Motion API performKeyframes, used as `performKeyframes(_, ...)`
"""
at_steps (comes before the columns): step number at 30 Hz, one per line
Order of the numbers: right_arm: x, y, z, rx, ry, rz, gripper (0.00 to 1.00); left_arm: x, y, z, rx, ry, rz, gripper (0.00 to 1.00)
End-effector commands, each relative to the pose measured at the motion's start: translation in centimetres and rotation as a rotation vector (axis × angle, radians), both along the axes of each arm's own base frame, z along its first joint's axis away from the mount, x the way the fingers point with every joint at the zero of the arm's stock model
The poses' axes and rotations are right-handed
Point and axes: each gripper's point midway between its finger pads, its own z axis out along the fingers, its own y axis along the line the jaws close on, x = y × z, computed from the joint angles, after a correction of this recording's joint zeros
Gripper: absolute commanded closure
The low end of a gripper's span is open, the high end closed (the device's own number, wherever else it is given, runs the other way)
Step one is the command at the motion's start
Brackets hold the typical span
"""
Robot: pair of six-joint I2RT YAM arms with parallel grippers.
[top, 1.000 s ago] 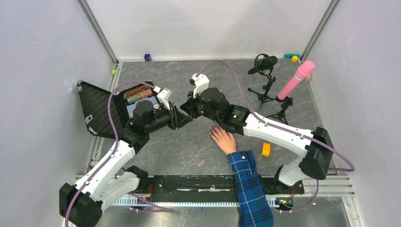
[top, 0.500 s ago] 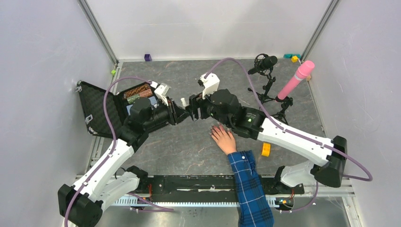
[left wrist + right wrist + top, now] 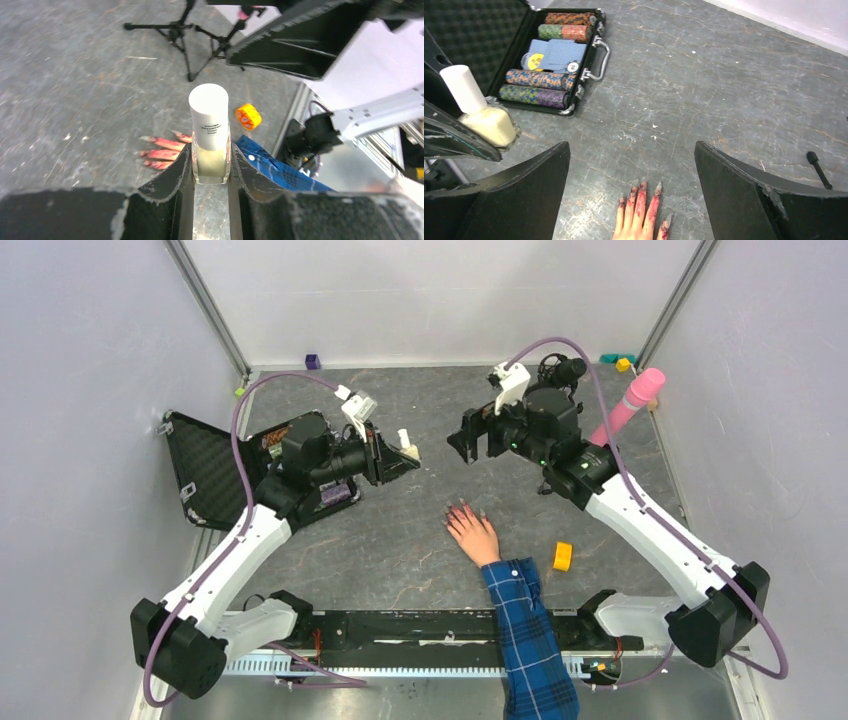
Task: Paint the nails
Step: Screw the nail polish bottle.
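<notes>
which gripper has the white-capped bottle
The left gripper: it is clamped on the bottle of pale polish, holding it upright. The right gripper is wide open with nothing between its fingers.

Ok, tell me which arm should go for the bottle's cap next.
Probably right. The left end effector is shut on the bottle, gripping its glass body with the white cap clear of the grip. The right end effector is open, empty and faces the bottle.

Bright, even overhead light, soft shadows; wrist views seem blurred near edges.
</notes>
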Motion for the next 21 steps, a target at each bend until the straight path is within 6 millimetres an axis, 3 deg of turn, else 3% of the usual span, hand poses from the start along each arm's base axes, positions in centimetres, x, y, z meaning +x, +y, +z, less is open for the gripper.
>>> performKeyframes(1, -2.2, 0.4, 3.5, 0.147, -0.073, 0.247, 0.02, -2.9, -2.0, 4.2, -0.088, -0.135, -0.262, 0.98)
performKeyframes(5, -4.3, -0.3, 5.3, 0.288, -0.115, 0.405, 0.02, -4.3, -2.0, 3.2, -0.091, -0.121, -0.326, 0.98)
performKeyframes(8, -6.9, 0.2, 6.6, 0.389, -0.134, 0.553, 0.03, -5.1, -2.0, 3.0, -0.095, -0.117, -0.358, 0.98)
performKeyframes(12, -8.9, 0.8, 8.4, 0.499, -0.135, 0.656, 0.05, -5.6, -2.1, 3.2, -0.101, -0.111, -0.381, 0.98)
performKeyframes(15, -9.3, 1.4, 8.9, 0.552, -0.126, 0.675, 0.07, -5.9, -2.1, 3.1, -0.103, -0.109, -0.39, 0.98)
performKeyframes(21, -9.8, 4.7, 8.5, 0.573, -0.069, 0.732, 0.13, -6.1, -2.3, 2.7, -0.101, -0.094, -0.398, 0.98)
